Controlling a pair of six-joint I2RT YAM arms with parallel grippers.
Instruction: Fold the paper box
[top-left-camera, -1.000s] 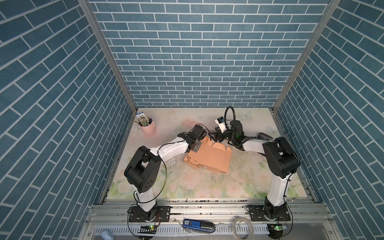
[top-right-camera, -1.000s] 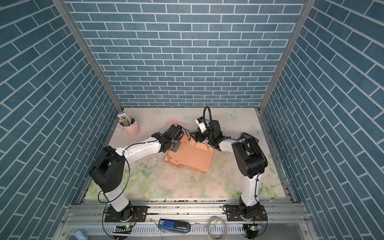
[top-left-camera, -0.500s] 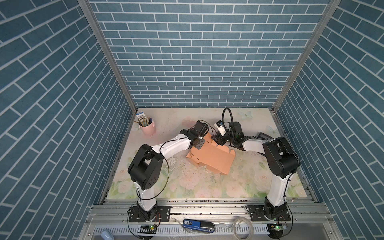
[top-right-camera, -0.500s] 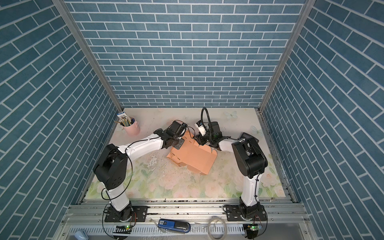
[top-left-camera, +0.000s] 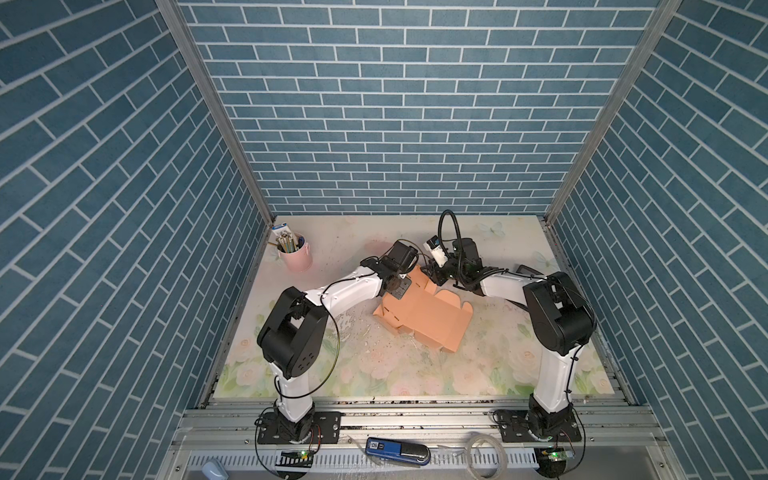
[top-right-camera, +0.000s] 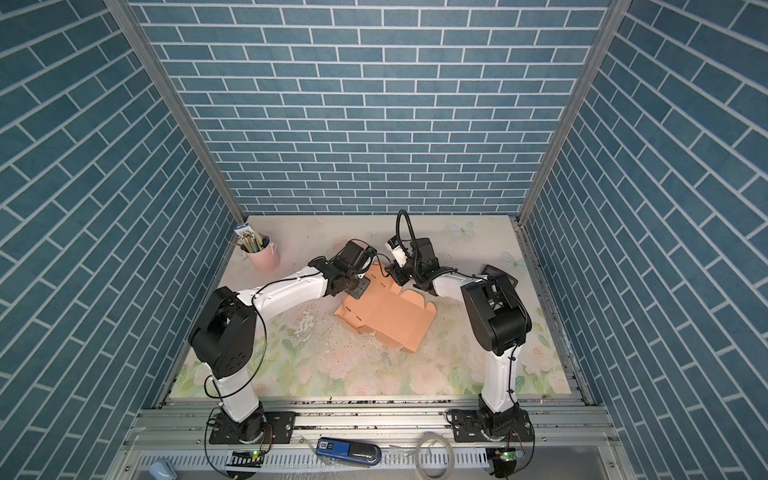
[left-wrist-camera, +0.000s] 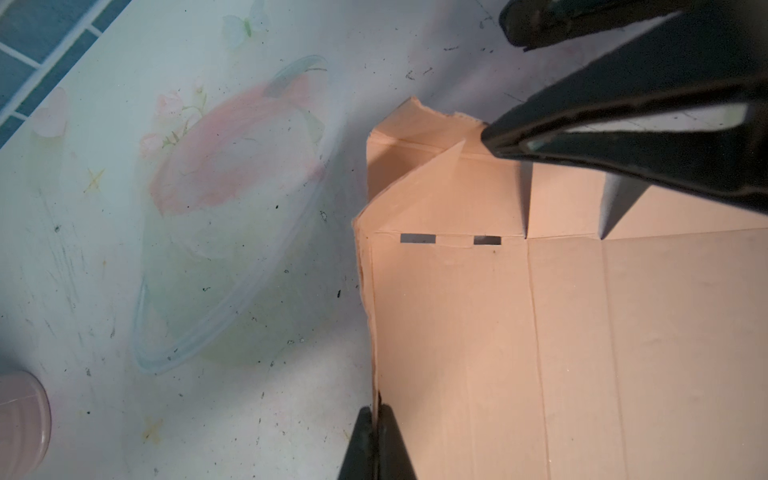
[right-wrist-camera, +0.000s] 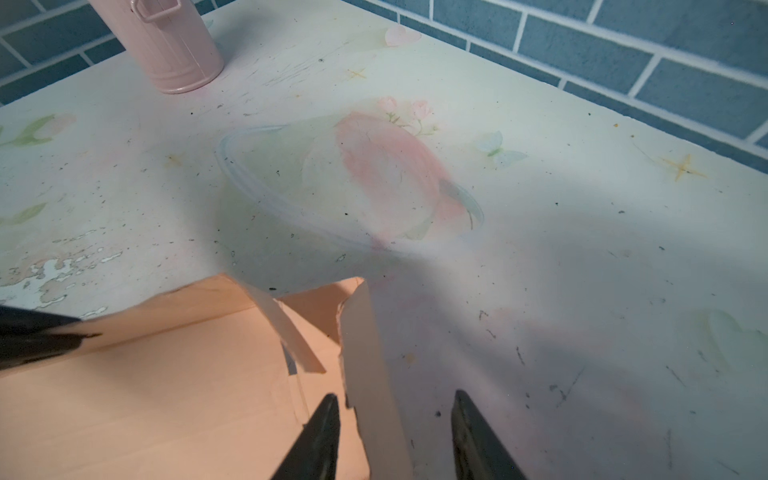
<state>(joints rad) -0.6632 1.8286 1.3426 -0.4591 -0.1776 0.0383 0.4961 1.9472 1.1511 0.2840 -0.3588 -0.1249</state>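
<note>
The paper box (top-left-camera: 424, 316) (top-right-camera: 386, 316) is a tan-orange die-cut sheet, partly folded, lying mid-table between the arms. My left gripper (left-wrist-camera: 376, 419) (top-left-camera: 400, 286) is shut on the edge of a raised side wall at the box's back-left. My right gripper (right-wrist-camera: 395, 395) (top-left-camera: 430, 272) is open at the back corner. Its jaws straddle an upright end flap (right-wrist-camera: 365, 357), which stands close to one finger and well clear of the other. In the left wrist view, the right gripper's black fingers (left-wrist-camera: 623, 137) hang over the box panel (left-wrist-camera: 540, 332).
A pink cup (top-left-camera: 296, 255) (right-wrist-camera: 166, 41) with pens stands at the back left. The floral mat (top-left-camera: 374, 365) is worn and flaked left of the box. A blue device (top-left-camera: 395, 446) and a tube coil (top-left-camera: 486, 451) lie on the front rail.
The right gripper's jaws have drawn closer together around the upright flap. The box and the left gripper holding it have shifted and turned a little.
</note>
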